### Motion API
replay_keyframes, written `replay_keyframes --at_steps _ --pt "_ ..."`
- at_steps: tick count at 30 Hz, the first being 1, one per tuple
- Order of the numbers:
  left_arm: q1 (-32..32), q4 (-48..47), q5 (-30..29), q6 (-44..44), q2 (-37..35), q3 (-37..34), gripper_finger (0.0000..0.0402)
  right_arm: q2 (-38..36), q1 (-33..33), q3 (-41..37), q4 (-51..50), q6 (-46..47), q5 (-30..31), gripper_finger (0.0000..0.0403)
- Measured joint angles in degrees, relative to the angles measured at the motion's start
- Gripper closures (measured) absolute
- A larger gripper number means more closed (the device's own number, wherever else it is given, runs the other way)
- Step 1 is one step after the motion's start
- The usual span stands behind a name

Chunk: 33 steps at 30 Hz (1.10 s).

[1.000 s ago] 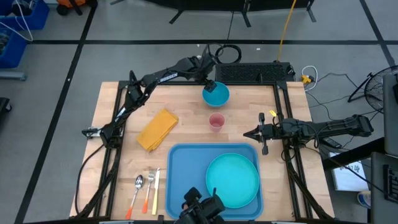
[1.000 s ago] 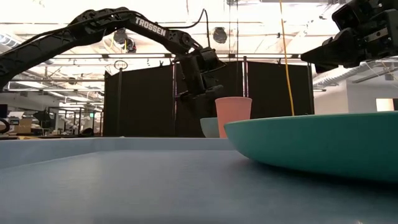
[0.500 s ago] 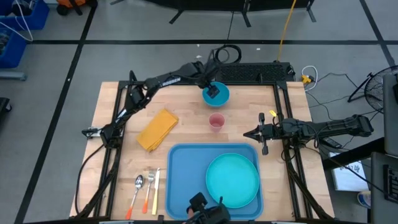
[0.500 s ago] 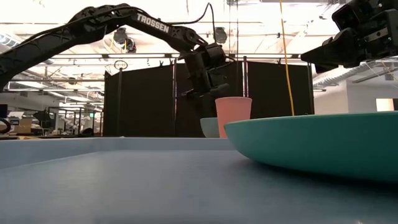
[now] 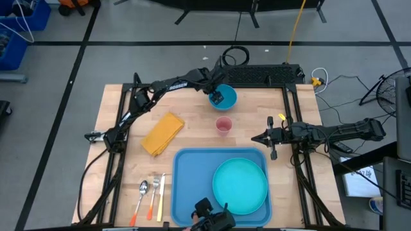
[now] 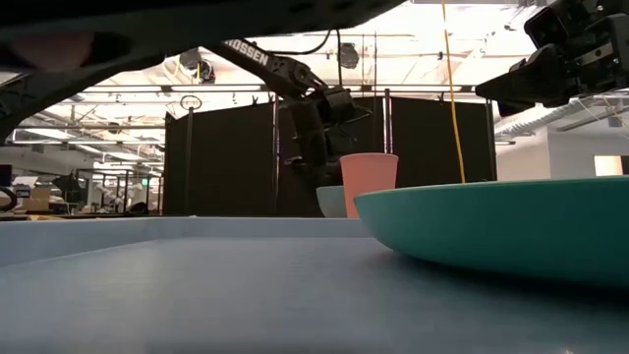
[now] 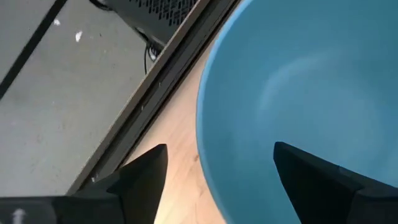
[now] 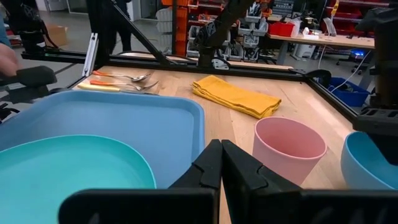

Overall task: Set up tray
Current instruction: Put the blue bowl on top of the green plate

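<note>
The light-blue tray [image 5: 192, 173] lies at the table's near edge with a round teal plate [image 5: 239, 186] resting flat on its right half. A blue bowl [image 5: 226, 99] stands at the far edge, and a pink cup [image 5: 223, 125] stands between bowl and tray. My left gripper [image 7: 221, 180] is open and low over the bowl's far left rim [image 7: 205, 124], one finger [image 7: 311, 180] inside the bowl and the other finger [image 7: 146, 180] outside, both apart from the rim. My right gripper [image 5: 257, 138] hangs shut at the right, level, with nothing in it.
A folded yellow napkin [image 5: 163, 133] lies left of the cup. A spoon, a fork and a knife [image 5: 151, 196] lie left of the tray. A dark blurred shape [image 6: 197, 20] crosses the top of the low view, close to the camera.
My left gripper has sunk toward the blue bowl and rolled a little, so that its fingers now stand on either side of the rim. The bowl, cup, tray and plate have kept their places. A dark blurred shape has come into the top of the low view.
</note>
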Motion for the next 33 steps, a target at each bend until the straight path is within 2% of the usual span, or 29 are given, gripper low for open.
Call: replay_keyframes --at_steps 5,14,25,29,33 --pt "-0.02 2.87 1.05 1.23 -0.02 -0.01 0.0180 -0.01 0.00 0.00 -0.02 -0.14 0.00 0.0403" --pt "-0.17 5.75 3.00 1.05 -0.02 -0.01 0.0380 0.00 0.00 0.00 0.00 -0.18 0.00 0.0403" --pt "0.20 8.45 5.42 -0.61 -1.63 0.04 0.0393 -0.01 0.00 0.00 0.13 0.09 0.00 0.0403" --pt "1.20 9.44 9.87 -1.37 -4.97 -0.01 0.0394 -0.01 0.00 0.00 0.13 0.35 0.00 0.0403" --pt "1.20 8.21 11.37 -1.29 -9.53 -0.01 0.0394 -0.01 0.00 0.00 0.13 0.43 0.00 0.0403"
